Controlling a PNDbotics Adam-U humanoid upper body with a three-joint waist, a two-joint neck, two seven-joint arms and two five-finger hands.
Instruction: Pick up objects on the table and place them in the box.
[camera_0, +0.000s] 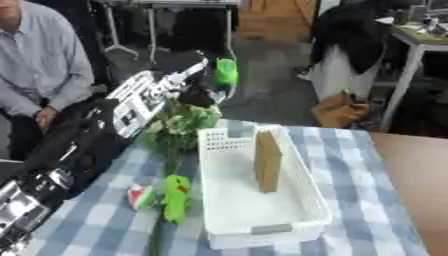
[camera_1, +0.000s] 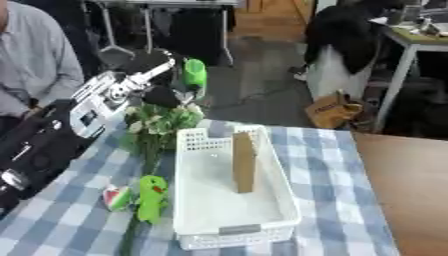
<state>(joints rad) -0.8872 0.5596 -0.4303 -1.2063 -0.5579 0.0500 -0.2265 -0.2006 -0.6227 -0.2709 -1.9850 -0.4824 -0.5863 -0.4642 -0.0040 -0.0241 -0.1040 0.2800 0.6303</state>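
L hand (camera_0: 203, 90) up at far L corner of bench, raised above the cloth, dark fingers curled round a bright green object (camera_0: 227, 71) (cup- or bottle-like, can't tell which); the object sticks up out of the grip, clear of everything. L arm (camera_0: 105, 125) runs in from lower L, white and black casing, over the L edge of bench. R hand not in either view. Just below the hand: bunch of green and white flowers (camera_0: 179, 122) lying at far L of bench, stems trailing toward the near edge. White box (camera_0: 262, 235), a slotted basket, sits mid-bench, long side running away from camera; inside it a thin brown board (camera_0: 268, 161) stands upright on edge, rest of the floor bare. Beside box's L wall: green toy (camera_0: 176, 197) lying lengthwise, and a small red, white and green item (camera_0: 140, 196) touching or just beside it. Bench (camera_0: 350, 165) has blue and white check cloth. Step, as I judge: carry phase, object picked, not yet over box. Next calls for swinging R and nearer, over the open part L of the board, lowering before release; watch the board, could tip if knocked. Flowers, toy, small item left to do.
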